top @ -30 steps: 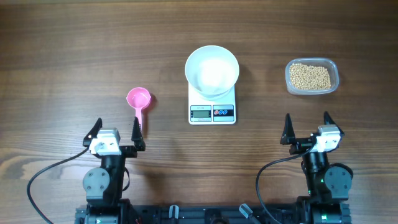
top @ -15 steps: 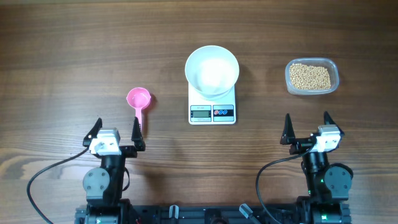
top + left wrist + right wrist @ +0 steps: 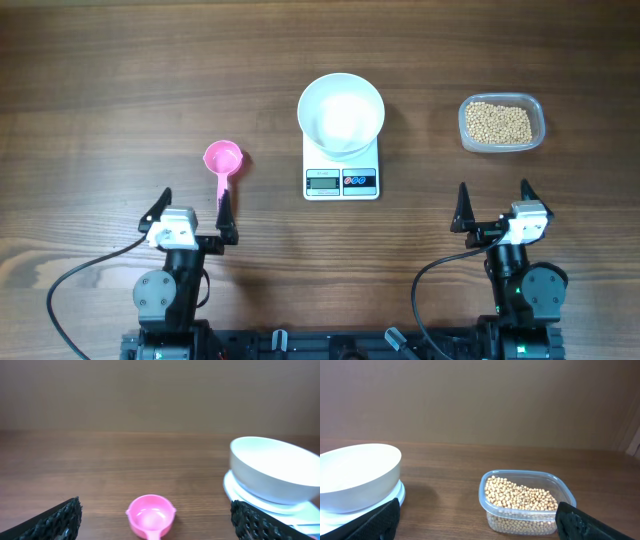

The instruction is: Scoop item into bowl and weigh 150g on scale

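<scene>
The white bowl (image 3: pixel 341 113) stands empty on the white scale (image 3: pixel 341 181) at the table's middle. The item, small tan beans (image 3: pixel 497 123), fills a clear plastic tub at the right. A pink scoop (image 3: pixel 224 160) lies left of the scale, its handle toward me. My left gripper (image 3: pixel 193 205) is open, just short of the scoop's handle and not touching it. In the left wrist view the scoop (image 3: pixel 150 516) sits between the dark fingers (image 3: pixel 60 520), with the bowl (image 3: pixel 272 475) at right. My right gripper (image 3: pixel 495 193) is open, well short of the tub (image 3: pixel 525 502).
Wooden tabletop (image 3: pixel 120 80) all around. Both arm bases and their black cables sit along the near edge (image 3: pixel 320 345). In the right wrist view the bowl (image 3: pixel 357 480) and scale are at the left, a hand's width from the tub.
My left gripper has shifted slightly right and forward, nearer the pink scoop's handle. The right arm has not moved.
</scene>
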Controlling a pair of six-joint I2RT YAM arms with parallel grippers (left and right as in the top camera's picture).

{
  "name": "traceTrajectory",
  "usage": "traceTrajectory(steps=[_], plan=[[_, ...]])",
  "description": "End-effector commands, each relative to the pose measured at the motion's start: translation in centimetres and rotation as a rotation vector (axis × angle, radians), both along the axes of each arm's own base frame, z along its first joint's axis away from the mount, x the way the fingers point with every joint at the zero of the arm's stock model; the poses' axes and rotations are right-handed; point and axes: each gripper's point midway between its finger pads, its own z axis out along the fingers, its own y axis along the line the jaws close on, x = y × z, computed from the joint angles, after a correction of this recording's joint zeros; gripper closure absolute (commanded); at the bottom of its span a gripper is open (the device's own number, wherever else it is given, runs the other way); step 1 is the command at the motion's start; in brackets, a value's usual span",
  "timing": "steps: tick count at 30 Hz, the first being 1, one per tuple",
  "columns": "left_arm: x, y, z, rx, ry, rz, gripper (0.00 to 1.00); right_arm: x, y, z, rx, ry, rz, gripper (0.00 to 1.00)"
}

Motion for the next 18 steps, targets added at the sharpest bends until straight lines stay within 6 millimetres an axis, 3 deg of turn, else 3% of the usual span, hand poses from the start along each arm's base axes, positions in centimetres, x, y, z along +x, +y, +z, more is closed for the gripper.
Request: traceTrajectory(steps=[1, 6, 12, 15, 18], plan=[[-0.2, -1.5, 0.2, -0.015, -0.013, -0.085, 0.00, 0.0, -0.2, 0.0, 0.005, -0.003, -0.012, 0.01], [-0.9, -3.7, 5.2, 0.001, -0.218, -0.219, 0.00, 0.0, -0.2, 0.0, 0.005, -0.003, -0.012, 0.00], [-2.6, -2.9, 12.0, 0.021, -0.454, -0.173, 0.00, 0.0, -0.2, 0.0, 0.006, -0.003, -0.012, 0.00], [-3.3, -1.1, 15.5, 0.003, -0.453, -0.065, 0.00, 0.0, -0.2, 0.0, 0.005, -0.003, -0.012, 0.00], [-3.6, -0.2, 17.6, -0.007, -0.296, -0.012, 0.00, 0.0, -0.2, 0.0, 0.005, -0.003, -0.012, 0.00]])
